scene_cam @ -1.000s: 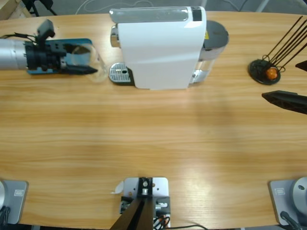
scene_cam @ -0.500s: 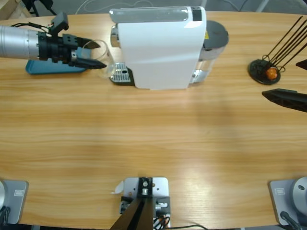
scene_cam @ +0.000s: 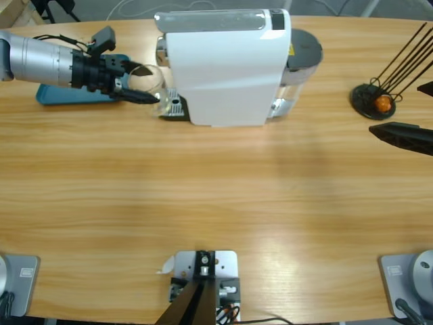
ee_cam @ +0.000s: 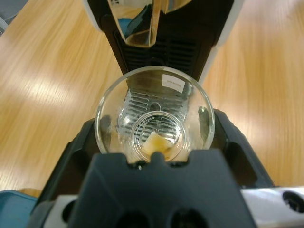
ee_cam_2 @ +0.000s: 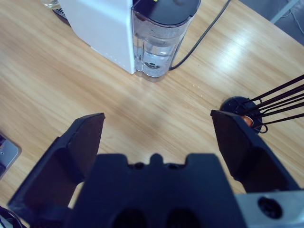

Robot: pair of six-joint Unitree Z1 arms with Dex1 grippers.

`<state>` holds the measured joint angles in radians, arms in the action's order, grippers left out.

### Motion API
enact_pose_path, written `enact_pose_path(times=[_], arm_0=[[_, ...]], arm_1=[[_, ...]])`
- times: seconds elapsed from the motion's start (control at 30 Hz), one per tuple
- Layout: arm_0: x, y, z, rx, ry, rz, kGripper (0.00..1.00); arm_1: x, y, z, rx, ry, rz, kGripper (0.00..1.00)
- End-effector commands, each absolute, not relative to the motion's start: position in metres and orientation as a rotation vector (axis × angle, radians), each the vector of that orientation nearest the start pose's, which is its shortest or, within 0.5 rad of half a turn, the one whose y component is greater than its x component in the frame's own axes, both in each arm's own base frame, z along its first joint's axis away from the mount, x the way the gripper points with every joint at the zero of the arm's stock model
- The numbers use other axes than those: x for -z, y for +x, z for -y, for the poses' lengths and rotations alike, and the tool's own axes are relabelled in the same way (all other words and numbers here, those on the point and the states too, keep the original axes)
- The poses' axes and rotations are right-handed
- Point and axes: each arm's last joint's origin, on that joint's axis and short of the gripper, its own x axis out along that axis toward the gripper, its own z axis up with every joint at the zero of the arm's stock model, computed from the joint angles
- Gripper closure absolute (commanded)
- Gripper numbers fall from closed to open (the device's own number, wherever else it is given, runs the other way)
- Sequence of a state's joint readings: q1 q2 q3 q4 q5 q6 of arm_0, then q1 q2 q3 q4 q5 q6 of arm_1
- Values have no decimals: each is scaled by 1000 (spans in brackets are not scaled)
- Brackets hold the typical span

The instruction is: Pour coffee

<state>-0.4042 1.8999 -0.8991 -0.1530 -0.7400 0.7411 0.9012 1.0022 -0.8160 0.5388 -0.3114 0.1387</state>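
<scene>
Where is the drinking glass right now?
The glass sits at the high view's upper left, held in the left gripper just before the white coffee machine's drip tray.

The glass (scene_cam: 150, 82) seemingly hides most of the drip tray (scene_cam: 174, 105).

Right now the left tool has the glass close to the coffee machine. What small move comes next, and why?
Probably ease the glass a little further in, over the drip grate. The left tool grips it at the edge of the white coffee machine, and the left wrist view shows the grate through the glass base, with the dark spout housing ahead, so it seems short of centred.
</scene>
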Motion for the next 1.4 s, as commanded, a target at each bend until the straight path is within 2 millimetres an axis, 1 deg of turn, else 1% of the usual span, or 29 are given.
enact_pose_path(times=[0.03, 0.33, 0.63, 0.87, 1.2, 1.23, 1.27, 1.3, 1.33, 1.4], arm_0=[[-182, 315, 184, 1314, 524, -514, 1000], [-186, 322, 189, 1323, 507, -495, 1000], [-186, 316, 197, 1359, 507, -509, 1000], [-185, 317, 206, 1353, 535, -522, 1000], [-184, 322, 209, 1334, 543, -528, 1000], [-184, 322, 208, 1330, 542, -531, 963], [-184, 323, 208, 1329, 541, -531, 422], [-184, 323, 207, 1328, 537, -532, 31], [-185, 324, 206, 1326, 532, -532, 7], [-185, 325, 205, 1319, 524, -536, 0]], arm_1=[[-328, 92, -89, -501, -311, -664, 6], [-326, 93, -90, -503, -316, -673, 4], [-328, 95, -92, -499, -312, -667, 4], [-328, 95, -92, -499, -315, -668, 7], [-328, 95, -91, -495, -316, -668, 0], [-328, 95, -91, -494, -316, -668, 0], [-328, 95, -91, -493, -316, -668, 0], [-328, 95, -91, -493, -317, -668, 0], [-328, 95, -91, -492, -316, -666, 0], [-329, 95, -91, -492, -315, -665, 0]])
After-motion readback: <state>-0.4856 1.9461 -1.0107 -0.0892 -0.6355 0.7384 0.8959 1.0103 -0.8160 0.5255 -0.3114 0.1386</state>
